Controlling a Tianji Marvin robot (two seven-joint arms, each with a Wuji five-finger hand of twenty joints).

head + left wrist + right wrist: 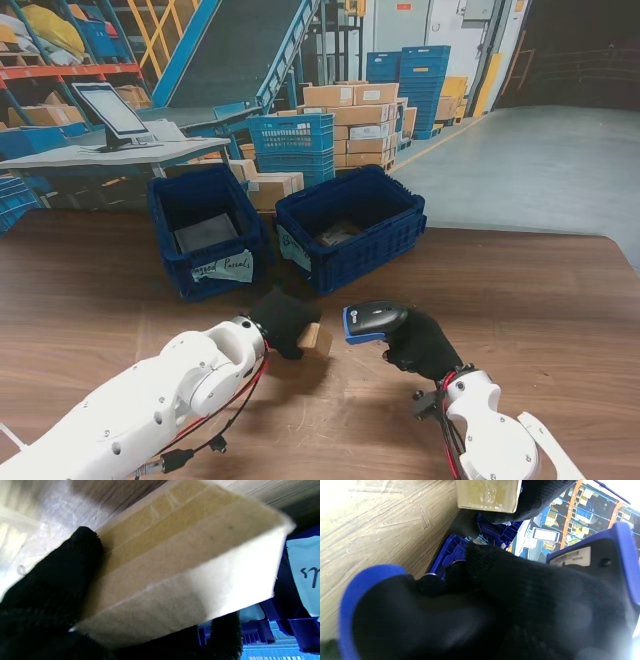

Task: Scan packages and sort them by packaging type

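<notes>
My black-gloved left hand [283, 320] is shut on a small tan cardboard box [314, 338], held just over the wooden table [540, 300]. The left wrist view is filled by that box [185, 562], with a gloved finger [62, 580] against its side. To its right, my right hand [420, 345] is shut on a blue and black barcode scanner [373, 321], whose head points at the box. In the right wrist view the scanner [607, 555] sits in the glove [507, 600], and the box [488, 495] shows beyond. Two blue crates stand farther back, the left crate [205, 232] holding a grey package, the right crate [352, 228] holding dark items.
Both crates carry paper labels [222, 268] on their near walls. Beyond the table stand a grey desk with a monitor [112, 112], stacked cardboard boxes [352, 120], blue baskets [292, 145] and a conveyor. Bare wood stretches to the right of the scanner.
</notes>
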